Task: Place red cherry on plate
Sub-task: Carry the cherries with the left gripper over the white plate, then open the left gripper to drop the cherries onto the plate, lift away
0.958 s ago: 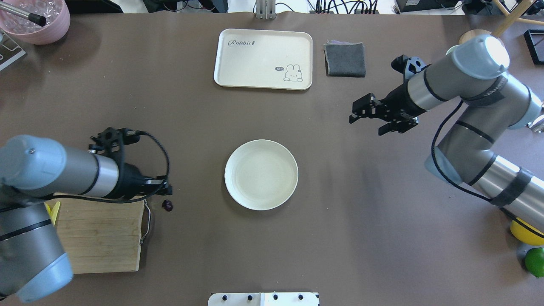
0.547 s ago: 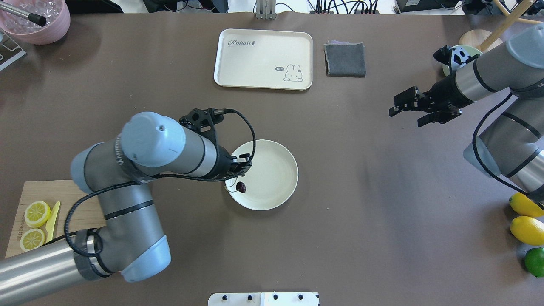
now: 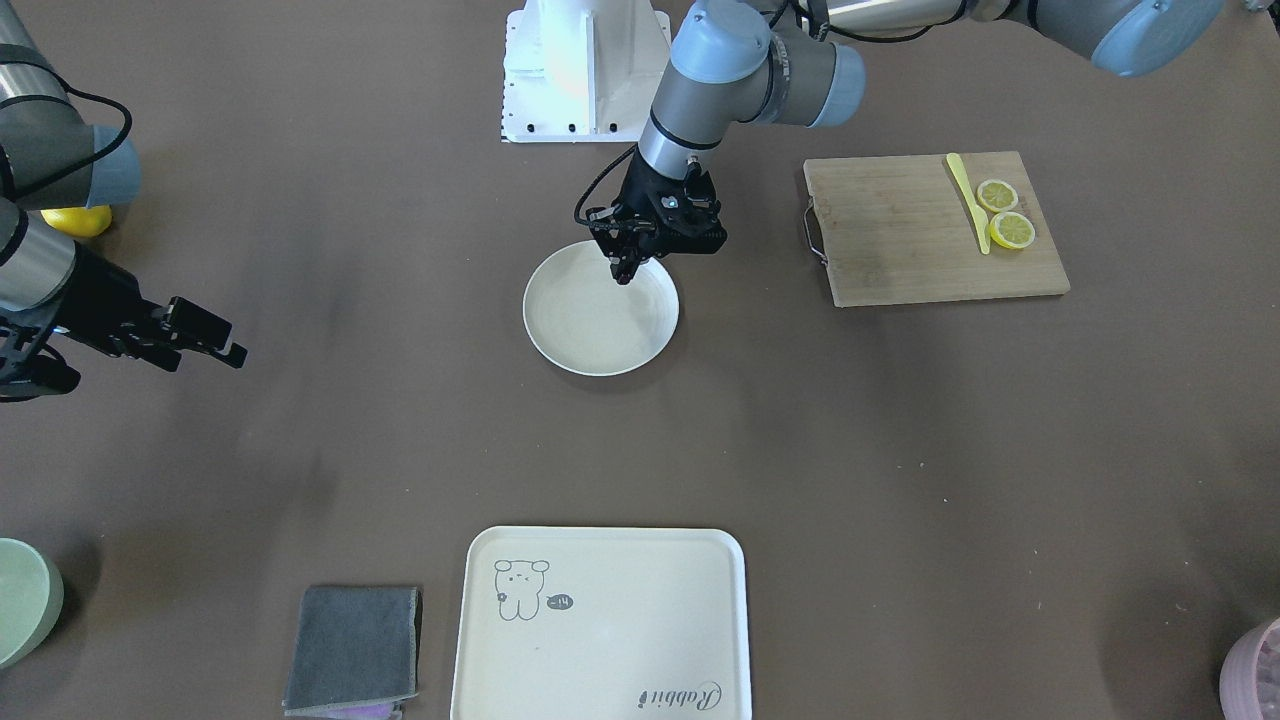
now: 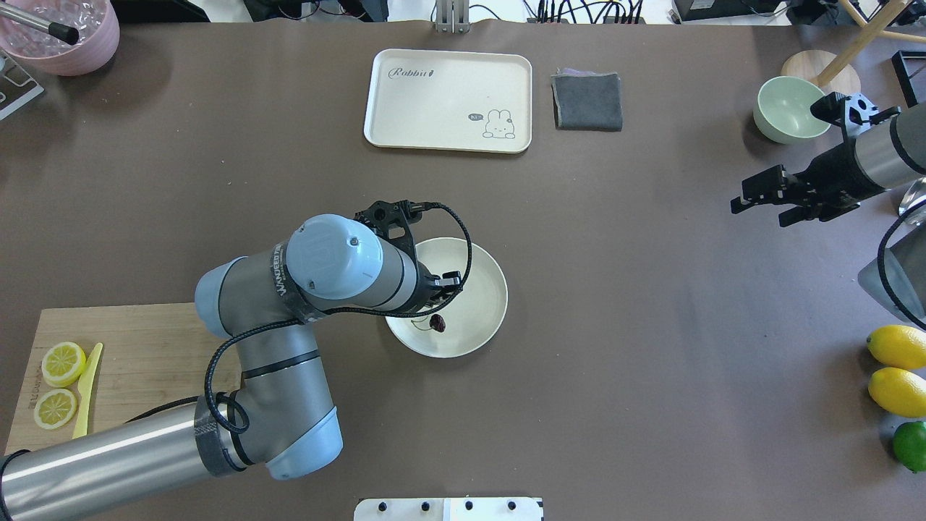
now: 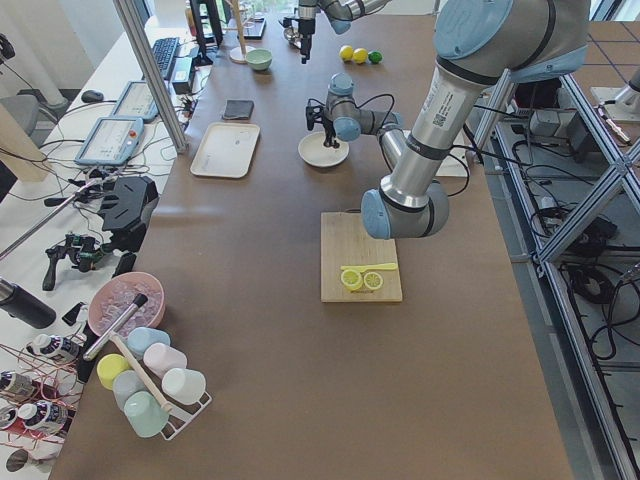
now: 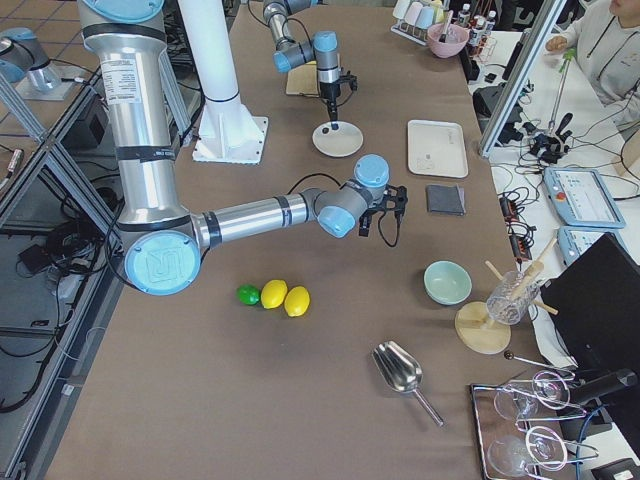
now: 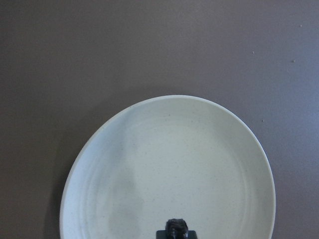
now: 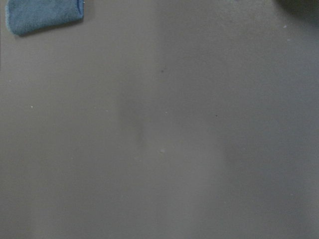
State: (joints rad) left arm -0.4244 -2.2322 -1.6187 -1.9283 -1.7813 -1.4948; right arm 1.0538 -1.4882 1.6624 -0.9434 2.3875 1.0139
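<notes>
where one plate (image 4: 481, 288) lies, the left end effector (image 3: 623, 272) grips two joined red cherries (image 4: 437, 323).

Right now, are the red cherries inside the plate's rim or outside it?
Inside. The red cherries show within the rim of the plate, held by the left gripper; whether they touch the plate, I cannot tell.

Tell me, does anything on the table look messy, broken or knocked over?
Nothing stands out. The left gripper is shut on the red cherries over the plate, which sits flat and clean. The lemon slices lie tidily on the cutting board. Nothing looks spilled or tipped.
</notes>
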